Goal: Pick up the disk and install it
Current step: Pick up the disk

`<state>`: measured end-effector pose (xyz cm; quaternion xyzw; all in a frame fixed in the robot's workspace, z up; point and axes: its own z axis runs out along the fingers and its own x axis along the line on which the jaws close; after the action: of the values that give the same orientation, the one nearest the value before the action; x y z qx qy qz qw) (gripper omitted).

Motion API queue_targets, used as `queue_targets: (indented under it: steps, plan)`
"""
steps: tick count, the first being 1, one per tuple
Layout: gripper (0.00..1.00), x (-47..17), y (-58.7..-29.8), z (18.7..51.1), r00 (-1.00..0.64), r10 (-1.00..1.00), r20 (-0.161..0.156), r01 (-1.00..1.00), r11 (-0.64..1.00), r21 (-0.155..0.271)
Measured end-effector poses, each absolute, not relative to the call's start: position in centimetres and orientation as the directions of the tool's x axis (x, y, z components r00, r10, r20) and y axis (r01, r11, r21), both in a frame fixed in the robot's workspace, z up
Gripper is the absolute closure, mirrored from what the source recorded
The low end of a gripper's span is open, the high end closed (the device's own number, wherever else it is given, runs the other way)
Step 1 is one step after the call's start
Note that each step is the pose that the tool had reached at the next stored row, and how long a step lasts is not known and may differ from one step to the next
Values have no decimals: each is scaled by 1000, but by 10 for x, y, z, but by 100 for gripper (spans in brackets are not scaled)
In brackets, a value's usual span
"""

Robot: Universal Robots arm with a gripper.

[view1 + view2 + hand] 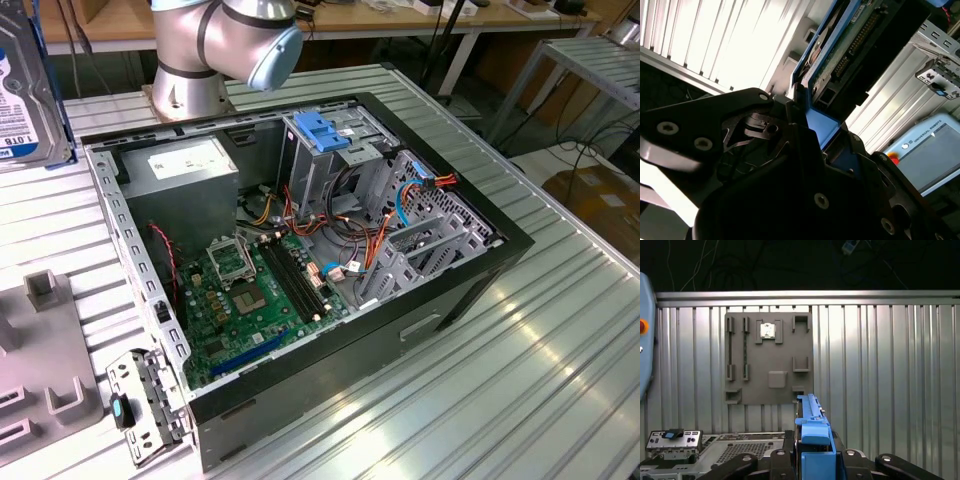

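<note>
The claw (812,441) is closed on the disk (25,100). In the first wrist view its black fingers (789,444) press from both sides on the blue plastic carrier (814,432) fitted around the drive. The gap between them is no wider than that carrier. In the second wrist view the drive's underside, with its green circuit board, runs straight out from the claw (821,131), so its long axis follows the claw's own line.

In the exterior view the disk stands on end at about 9 to 10 o'clock from the open computer case (500,250), label side showing and long axis close to vertical. It is lifted off the ribbed metal table (560,330), with its lower edge in plain view.

The pick-up is done, judging by the grip. The install is not, since the disk is well apart from the case. From the disk, the drive cage (325,135) with its blue plastic top lies toward 3 o'clock in the exterior view, inside the case just beyond the grey power supply (185,170). The cage stands upright too.

A grey fixture plate (767,357) lies flat on the table, directly ahead of the claw in the first wrist view.
</note>
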<state>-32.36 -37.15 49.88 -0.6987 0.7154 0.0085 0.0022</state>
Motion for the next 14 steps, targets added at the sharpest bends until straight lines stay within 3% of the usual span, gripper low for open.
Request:
queue_targets:
  steps: [14]
  plan:
    - [63,-292,-372,499,-24,-1000,-15,-1000,24,9]
